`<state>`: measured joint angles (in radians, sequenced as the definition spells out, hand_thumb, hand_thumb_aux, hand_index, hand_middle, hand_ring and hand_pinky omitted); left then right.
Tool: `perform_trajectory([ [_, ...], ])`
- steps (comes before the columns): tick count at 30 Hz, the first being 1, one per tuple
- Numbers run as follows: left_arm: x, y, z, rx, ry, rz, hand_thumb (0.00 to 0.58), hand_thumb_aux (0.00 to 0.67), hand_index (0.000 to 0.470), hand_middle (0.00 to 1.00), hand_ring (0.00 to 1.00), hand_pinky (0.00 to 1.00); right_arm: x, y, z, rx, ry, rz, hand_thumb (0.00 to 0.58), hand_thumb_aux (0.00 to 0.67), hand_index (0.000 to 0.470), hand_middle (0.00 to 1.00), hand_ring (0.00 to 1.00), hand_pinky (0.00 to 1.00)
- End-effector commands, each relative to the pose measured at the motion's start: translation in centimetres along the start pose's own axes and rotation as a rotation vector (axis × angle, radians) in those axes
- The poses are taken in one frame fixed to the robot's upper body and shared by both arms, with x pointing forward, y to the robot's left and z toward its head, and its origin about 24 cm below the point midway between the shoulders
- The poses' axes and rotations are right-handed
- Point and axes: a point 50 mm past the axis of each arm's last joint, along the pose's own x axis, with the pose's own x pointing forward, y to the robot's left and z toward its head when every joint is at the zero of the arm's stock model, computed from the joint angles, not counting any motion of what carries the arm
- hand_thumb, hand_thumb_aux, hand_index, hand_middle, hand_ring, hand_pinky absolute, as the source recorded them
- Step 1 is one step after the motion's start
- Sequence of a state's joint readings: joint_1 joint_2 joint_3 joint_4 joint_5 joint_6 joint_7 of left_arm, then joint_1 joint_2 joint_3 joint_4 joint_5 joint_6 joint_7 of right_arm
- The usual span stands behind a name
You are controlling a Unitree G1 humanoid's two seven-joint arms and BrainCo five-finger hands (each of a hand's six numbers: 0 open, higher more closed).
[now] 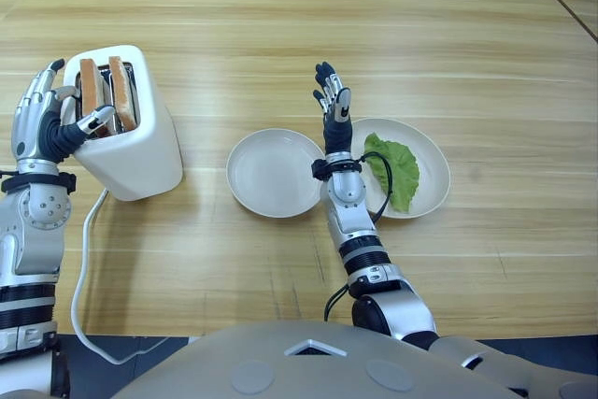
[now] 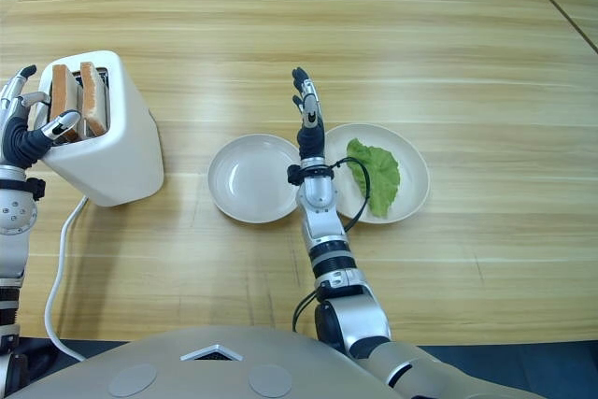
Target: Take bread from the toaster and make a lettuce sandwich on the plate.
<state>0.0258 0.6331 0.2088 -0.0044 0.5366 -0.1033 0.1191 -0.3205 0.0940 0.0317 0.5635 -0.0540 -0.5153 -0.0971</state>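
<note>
Two bread slices (image 1: 122, 92) are held upright in the toaster (image 1: 131, 151) on the desk (image 1: 374, 25). The left robot hand (image 1: 42, 119) is set against the left slice (image 1: 90, 91); whether it is gripped cannot be told. The right robot hand (image 1: 333, 105) is raised, spread and empty, between an empty plate (image 1: 271, 175) and the plate (image 1: 434, 170) carrying the lettuce (image 1: 397, 167).

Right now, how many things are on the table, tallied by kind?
Toaster: 1
Bread slices: 2
Plates: 2
Lettuce leaf: 1
Total: 6
</note>
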Motion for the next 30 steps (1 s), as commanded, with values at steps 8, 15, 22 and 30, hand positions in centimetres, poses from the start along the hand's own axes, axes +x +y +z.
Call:
perform_trajectory([
  [8,0.1,-0.9,-0.2,0.030,0.011,-0.066,0.580,0.670,0.470,0.00,0.00,0.00,0.2,0.5,0.1,0.020,0.000,-0.002,0.000,0.000,0.000,0.00,0.00,0.00],
  [15,0.2,-0.1,0.7,0.001,-0.044,-0.004,0.580,0.670,0.470,0.00,0.00,0.00,0.1,0.4,0.0,0.018,0.002,-0.003,0.000,0.000,0.000,0.00,0.00,0.00],
  [22,0.5,2.4,2.3,-0.047,-0.132,0.172,0.580,0.670,0.470,0.00,0.00,0.00,0.1,0.4,0.0,0.017,0.004,-0.006,0.000,0.000,0.000,0.00,0.00,0.00],
  [30,0.8,4.1,2.8,-0.022,-0.166,0.251,0.580,0.670,0.470,0.00,0.00,0.00,0.1,0.6,0.0,0.023,0.001,-0.009,0.000,0.000,0.000,0.00,0.00,0.00],
])
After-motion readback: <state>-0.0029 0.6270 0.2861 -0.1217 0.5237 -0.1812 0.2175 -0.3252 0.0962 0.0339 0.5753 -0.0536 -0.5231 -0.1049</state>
